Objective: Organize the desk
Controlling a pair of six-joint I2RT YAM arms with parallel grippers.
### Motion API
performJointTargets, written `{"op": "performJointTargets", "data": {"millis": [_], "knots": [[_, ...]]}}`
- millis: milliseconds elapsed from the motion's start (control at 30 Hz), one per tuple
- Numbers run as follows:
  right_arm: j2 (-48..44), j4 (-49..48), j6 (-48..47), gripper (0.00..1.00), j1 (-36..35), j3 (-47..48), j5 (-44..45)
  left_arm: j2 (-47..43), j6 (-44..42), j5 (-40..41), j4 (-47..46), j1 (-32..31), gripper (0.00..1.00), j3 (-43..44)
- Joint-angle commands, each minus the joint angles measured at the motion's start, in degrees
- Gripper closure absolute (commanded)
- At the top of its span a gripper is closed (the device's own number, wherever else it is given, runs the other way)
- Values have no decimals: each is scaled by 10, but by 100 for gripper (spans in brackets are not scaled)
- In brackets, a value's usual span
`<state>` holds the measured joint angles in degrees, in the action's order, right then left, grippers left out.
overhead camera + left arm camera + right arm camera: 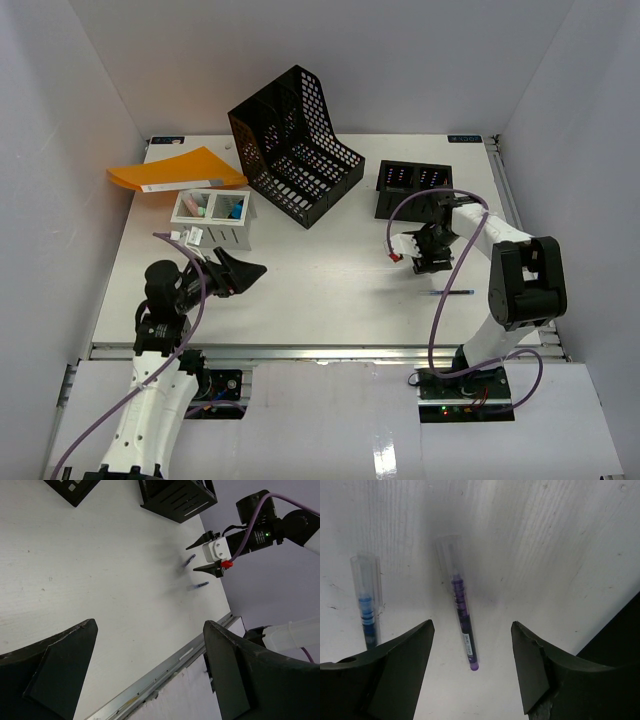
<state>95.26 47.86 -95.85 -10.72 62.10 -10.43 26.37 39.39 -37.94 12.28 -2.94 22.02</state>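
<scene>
Over desk (330, 290), right gripper (471, 627) stands spread astride purple pen (462, 615); left gripper (150, 624) wide, empty.

The table (330, 300) is a large, flat, white rectangle lying level, its surface faintly grained and lightly scuffed. A silvery metal rail (320, 352) runs along its near edge. From that rail the white top stretches away to its far edge, wider than it is deep.

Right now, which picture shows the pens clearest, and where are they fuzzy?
Right wrist view: purple pen and blue pen look crisp, with soft shadows beside them. Left wrist view: both are small blurry smudges. Top view: too tiny to make out.
</scene>
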Motion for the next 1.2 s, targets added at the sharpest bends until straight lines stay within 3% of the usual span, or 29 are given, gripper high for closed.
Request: {"op": "performJointTargets", "data": {"millis": [0, 233, 500, 833, 1000, 1167], "knots": [[19, 0, -33, 30, -1, 33, -15, -8, 12, -23, -5, 3, 2, -1], [49, 0, -33, 36, -24, 29, -22, -8, 9, -22, -3, 2, 2, 1], [71, 9, -6, 55, -44, 25, -23, -9, 9, -22, -1, 3, 2, 1], [83, -15, 43, 88, -45, 18, -31, -23, 15, -27, 1, 2, 2, -3], [53, -28, 71, 92, -45, 29, -66, -20, 15, -32, 5, 2, 2, 0], [-2, 19, 118, 92, -45, 89, -166, -22, 14, -24, 20, 3, 2, 8]]}}
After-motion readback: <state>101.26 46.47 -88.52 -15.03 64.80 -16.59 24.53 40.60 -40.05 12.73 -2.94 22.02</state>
